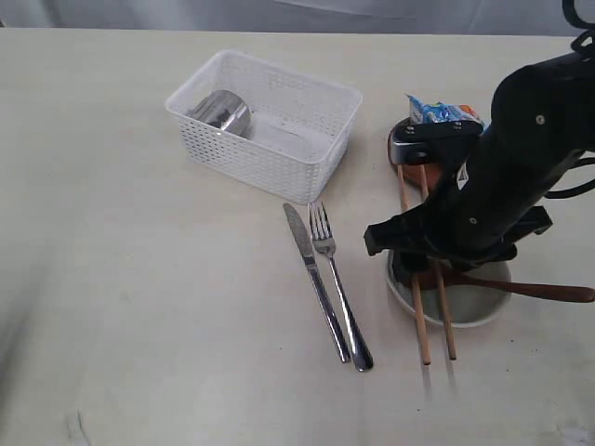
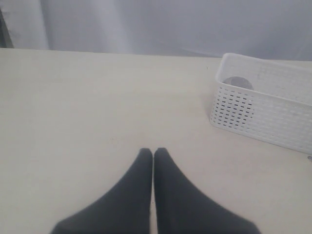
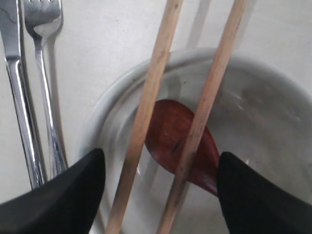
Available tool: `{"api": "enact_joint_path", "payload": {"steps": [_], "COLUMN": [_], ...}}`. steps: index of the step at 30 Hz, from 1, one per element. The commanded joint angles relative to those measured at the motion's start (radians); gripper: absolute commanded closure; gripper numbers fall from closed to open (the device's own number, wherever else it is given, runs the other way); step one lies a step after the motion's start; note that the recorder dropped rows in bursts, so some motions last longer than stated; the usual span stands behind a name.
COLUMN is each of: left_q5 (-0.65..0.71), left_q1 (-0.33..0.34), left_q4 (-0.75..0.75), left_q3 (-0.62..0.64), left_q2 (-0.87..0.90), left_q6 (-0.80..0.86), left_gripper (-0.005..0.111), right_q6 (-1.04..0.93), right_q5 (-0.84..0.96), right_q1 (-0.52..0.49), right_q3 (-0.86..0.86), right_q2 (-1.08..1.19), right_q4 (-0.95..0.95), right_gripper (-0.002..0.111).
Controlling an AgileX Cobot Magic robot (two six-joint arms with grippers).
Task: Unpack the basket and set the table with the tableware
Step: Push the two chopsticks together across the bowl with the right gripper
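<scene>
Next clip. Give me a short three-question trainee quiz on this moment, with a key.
1. True or false: the basket holds nothing.
2. The chopsticks lie across: A the bowl, B the basket, C neither.
3. Which gripper has its jaws shut?
Key: 1 false; 2 A; 3 the left gripper.

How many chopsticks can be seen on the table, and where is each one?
2. Both lie side by side across the bowl: one chopstick nearer the fork, the other beyond it. The right arm covers their middles.
</scene>
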Motion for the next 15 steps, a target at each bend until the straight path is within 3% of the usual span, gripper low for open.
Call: {"api": "enact_joint_path", "payload": {"steps": [1, 4, 9, 15], "left_q5": [-0.01, -0.01, -0.01, -0.01], "left_q1": [-0.003, -0.003, -0.003, -0.003], "left_q4": [0.0, 0.0, 0.0, 0.0], "left_q3": [0.001, 0.001, 0.001, 0.001], "left_q2": [0.003, 0.003, 0.003, 0.003], "left_q6": [-0.005, -0.005, -0.005, -0.005], "left_gripper": [0.106, 0.106, 0.106, 0.106], "right_q6": [0.0, 0.0, 0.009, 0.018], "right_q5": [-0.013, -0.013, -0.009, -0.009], "right_q1": [0.001, 0.001, 0.001, 0.001], "right_q3": [-0.003, -0.003, -0.003, -0.003], "right_q2": [0.001, 0.001, 0.002, 0.002], "right_q4": [-0.013, -0.023, -0.038, -0.047], "right_gripper": [0.046, 0.047, 0.061, 0.062]}}
